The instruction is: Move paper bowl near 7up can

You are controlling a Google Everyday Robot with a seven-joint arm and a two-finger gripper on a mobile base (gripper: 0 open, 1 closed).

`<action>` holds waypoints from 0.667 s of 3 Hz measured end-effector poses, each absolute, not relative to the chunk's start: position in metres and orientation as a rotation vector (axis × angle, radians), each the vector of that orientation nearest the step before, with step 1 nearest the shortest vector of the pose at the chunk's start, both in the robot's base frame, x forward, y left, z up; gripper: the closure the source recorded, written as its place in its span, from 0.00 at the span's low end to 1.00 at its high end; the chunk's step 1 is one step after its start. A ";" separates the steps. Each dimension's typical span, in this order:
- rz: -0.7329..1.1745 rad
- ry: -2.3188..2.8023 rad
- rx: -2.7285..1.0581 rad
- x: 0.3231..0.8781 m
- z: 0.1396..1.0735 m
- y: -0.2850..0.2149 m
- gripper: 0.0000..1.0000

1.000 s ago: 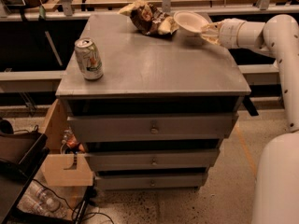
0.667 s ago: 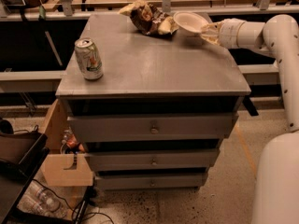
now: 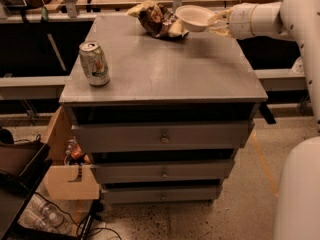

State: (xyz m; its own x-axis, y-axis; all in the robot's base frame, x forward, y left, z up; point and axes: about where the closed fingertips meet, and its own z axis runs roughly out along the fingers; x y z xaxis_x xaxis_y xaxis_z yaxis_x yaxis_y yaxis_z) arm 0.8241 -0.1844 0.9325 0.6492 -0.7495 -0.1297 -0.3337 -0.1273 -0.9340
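Paper bowl (image 3: 194, 17) gripped at right rim by hand (image 3: 216, 24), held over far right of surface (image 3: 200, 69), just beside snack bag (image 3: 156, 19). 7up can (image 3: 94, 63) stood upright near left, well apart

Surface: the grey metal cabinet top (image 3: 175, 69) carried the things.
Gripper: the gripper (image 3: 219, 24) was at the top's far right edge, pinching the rim of the paper bowl (image 3: 195, 17).
Snack bag: a crumpled brown and yellow snack bag (image 3: 157, 20) lay at the far edge, just past the bowl from the gripper.
7up can: the 7up can (image 3: 94, 63) stood upright, well apart from the gripper, by the near corner on the opposite side.
Paper bowl: it was held clear of the top.
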 end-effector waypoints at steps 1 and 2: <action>-0.424 0.879 -1.775 0.780 0.967 -0.153 1.00; -0.350 0.875 -1.842 0.726 0.979 -0.110 1.00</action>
State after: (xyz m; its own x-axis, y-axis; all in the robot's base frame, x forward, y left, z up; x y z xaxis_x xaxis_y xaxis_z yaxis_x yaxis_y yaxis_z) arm 0.7258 -0.1096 0.9793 0.6934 -0.7049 -0.1492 -0.4080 -0.2134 -0.8877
